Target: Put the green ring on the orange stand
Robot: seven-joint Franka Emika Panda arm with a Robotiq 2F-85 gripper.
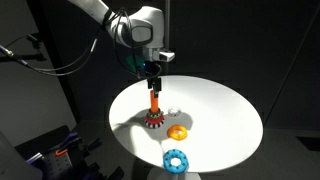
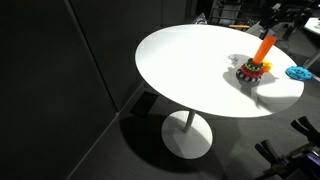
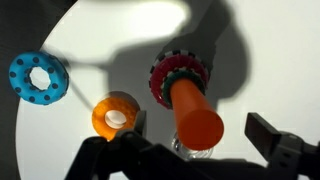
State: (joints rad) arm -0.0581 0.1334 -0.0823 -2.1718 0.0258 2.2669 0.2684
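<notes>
Dark surroundings enclose a round white table, which carries all the items.

Gripper: positioned directly above the orange stand, pointing straight down. In the wrist view its two fingers sit wide apart, one on each side of the peg top, with nothing between them but the peg. The fingers are clear of the peg.

Orange stand: upright, directly beneath the gripper. The peg rises from a round red-and-dark base and shows in both exterior views.

Green ring: in the wrist view a dark-green band encircles the foot of the peg, lying on the red base, straight below the gripper. In both exterior views it is small but can be made out.

Yellow ring: flat on the table just beside the stand's base, below and to one side of the gripper. It does not touch the base.

Blue toothed ring: flat on the table, farther from the gripper than the yellow ring and near the table edge.
</notes>
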